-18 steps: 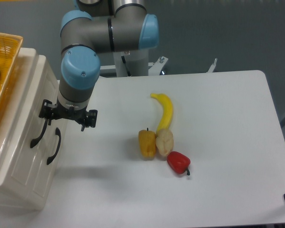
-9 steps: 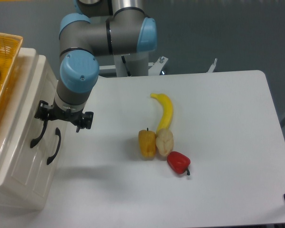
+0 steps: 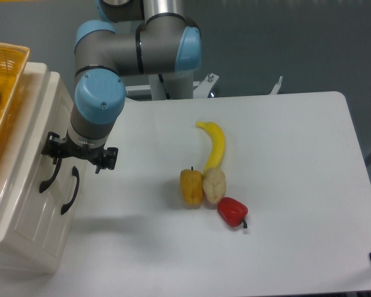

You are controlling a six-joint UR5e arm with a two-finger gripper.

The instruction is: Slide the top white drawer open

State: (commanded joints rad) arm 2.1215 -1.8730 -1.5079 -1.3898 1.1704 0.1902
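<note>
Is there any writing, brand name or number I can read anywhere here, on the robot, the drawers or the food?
None: no readable text shows anywhere in the picture.
Robot arm and its hand: no lettering visible.
Top white drawer and yellow wicker basket: plain.
Banana and red pepper: no stickers visible.

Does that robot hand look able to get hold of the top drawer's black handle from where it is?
Probably yes. The hand hovers right beside the top white drawer, just above its black handle, and nothing lies between them. Its fingers are open.
</note>
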